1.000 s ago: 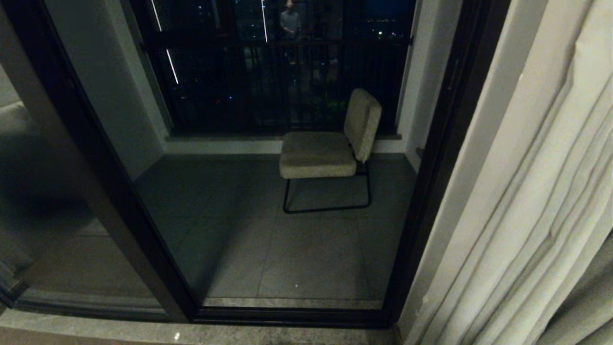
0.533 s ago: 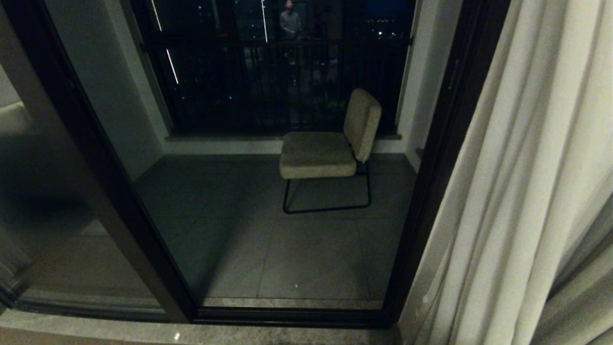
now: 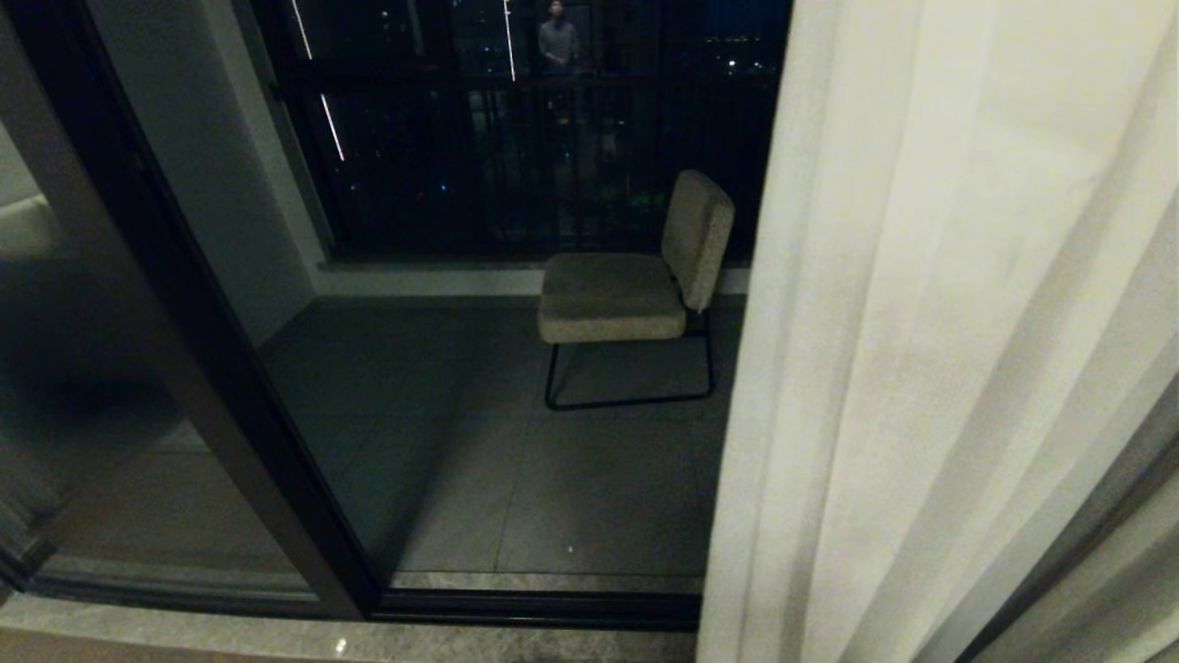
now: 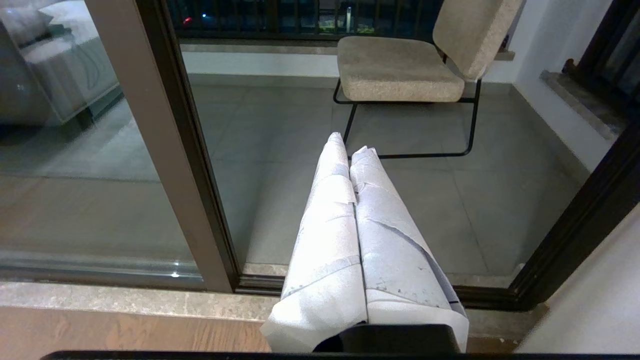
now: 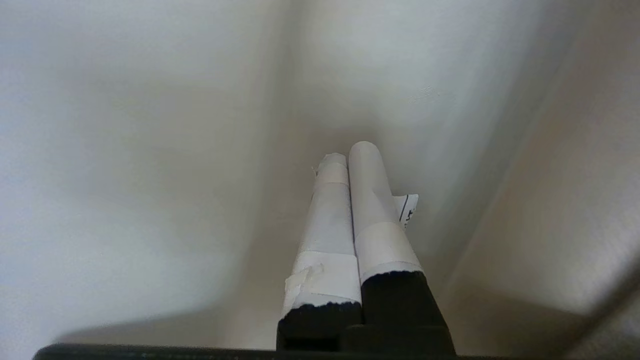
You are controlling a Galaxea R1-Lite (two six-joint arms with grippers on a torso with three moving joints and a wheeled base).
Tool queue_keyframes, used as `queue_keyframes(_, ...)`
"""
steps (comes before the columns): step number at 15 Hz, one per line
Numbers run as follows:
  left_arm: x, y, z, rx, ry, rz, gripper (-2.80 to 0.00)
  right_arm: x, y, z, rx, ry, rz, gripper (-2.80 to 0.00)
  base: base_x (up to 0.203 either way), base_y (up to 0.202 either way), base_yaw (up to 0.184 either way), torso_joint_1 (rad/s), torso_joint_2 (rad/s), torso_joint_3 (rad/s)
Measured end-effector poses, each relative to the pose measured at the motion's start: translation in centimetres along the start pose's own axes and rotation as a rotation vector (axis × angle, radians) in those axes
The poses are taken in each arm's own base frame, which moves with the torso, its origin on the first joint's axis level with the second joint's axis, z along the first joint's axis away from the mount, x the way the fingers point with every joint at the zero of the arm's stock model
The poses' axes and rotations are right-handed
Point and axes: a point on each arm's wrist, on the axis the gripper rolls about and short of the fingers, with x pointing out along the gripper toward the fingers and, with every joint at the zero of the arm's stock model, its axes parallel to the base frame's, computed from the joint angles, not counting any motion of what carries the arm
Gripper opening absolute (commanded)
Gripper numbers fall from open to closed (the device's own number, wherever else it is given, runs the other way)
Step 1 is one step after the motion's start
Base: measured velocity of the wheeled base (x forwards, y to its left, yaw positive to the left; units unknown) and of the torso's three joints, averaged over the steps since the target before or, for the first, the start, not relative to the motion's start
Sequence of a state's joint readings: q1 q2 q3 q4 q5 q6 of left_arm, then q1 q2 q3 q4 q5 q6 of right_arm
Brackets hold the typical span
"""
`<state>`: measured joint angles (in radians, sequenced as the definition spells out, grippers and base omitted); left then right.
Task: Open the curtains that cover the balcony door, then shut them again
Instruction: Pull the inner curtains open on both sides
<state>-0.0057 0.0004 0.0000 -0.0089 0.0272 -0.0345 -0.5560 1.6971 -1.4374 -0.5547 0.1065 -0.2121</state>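
Right gripper (image 5: pixel 347 152): fingers pressed together, nothing clamped, tips against curtains (image 3: pixel 939 350). Curtains drape right side, overlapping balcony door (image 3: pixel 516 442). Left gripper (image 4: pixel 350 150): fingers together, empty, facing door, apart from fabric.

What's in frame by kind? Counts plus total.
Curtains: 1
Balcony door: 1
Chair: 1
Railing: 1
Grippers: 2, left gripper, right gripper
Total: 6
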Motion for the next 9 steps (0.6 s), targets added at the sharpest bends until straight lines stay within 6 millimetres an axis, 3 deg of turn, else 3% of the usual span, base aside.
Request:
queue_keyframes(3,0.0,0.0,0.0,0.0,0.0,0.0,-2.8,-2.6,0.7,0.6,0.017,0.009,0.097,-2.8,0.0,0.0,0.0,0.0,0.0,0.0)
queue_keyframes(9,0.0,0.0,0.0,0.0,0.0,0.0,-2.8,-10.1,1.5,2.2,0.046,0.072,0.255,-2.8,0.0,0.0,0.0,0.0,0.0,0.0)
